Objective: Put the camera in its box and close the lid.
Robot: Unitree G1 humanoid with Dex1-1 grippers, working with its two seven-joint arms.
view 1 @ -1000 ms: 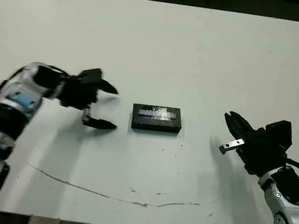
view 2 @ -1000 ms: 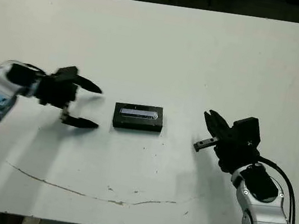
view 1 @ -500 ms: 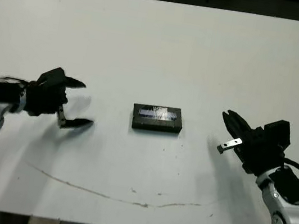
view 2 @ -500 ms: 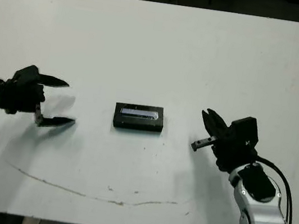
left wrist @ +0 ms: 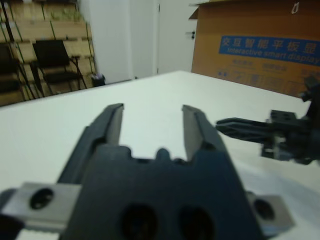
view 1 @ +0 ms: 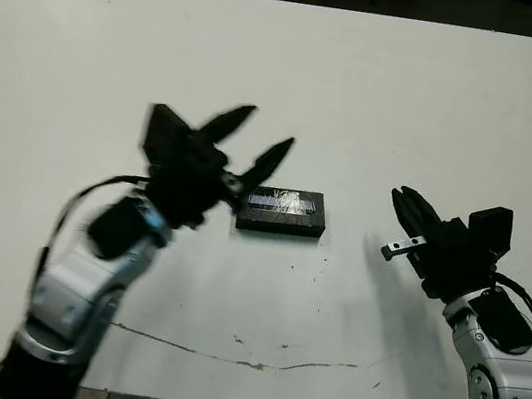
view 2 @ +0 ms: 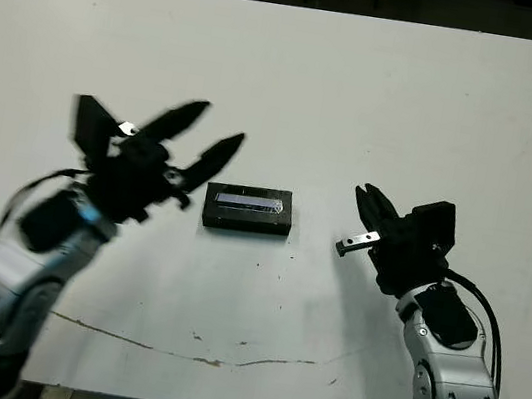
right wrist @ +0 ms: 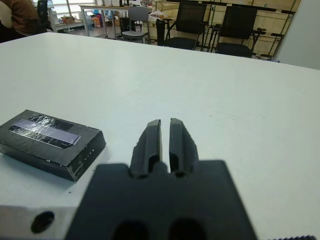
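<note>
Box [view 1: 280, 210] sat at table centre with the lid [view 1: 279, 201] already seated on it, label up; the camera was not visible, presumably inside. Left gripper [view 1: 254, 147], half a second earlier out at nine o'clock and well apart, had swung in and up, poised just beside the box's nine o'clock end, fingers spread, empty. Right gripper [view 1: 408, 210] held at three o'clock, fingers pressed together, empty. Task judged still in progress. Label print unreadable; a carton [left wrist: 255, 45] behind read "interactive smart displa".

Stereo head pair looking down at white table [view 1: 364, 94], wrist cameras low, facing across it
</note>
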